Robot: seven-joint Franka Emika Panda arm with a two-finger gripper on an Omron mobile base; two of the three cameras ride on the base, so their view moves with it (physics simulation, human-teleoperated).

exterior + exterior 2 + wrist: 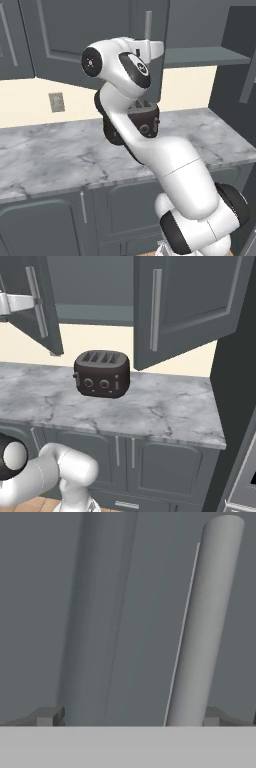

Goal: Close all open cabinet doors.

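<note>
Silver bar handle [207, 622] between spread pincer [131, 717] tips, open cabinet doors [187, 303], toaster [102, 374] beneath

The arm [150, 150] hides only part of the toaster [146, 120] in the left base view.

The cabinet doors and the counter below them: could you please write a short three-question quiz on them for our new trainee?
1. True or false: both wall cabinet doors stand open.
2. What stands on the counter below the open cabinet? A) kettle B) toaster C) blender
3. In the hand view, which part of the door lies close before the gripper?

Key:
1. True: the left door and the right door both swing out from the cabinet.
2. B: a dark toaster stands on the marble counter.
3. The silver bar handle, near the right fingertip of the gripper.
</note>
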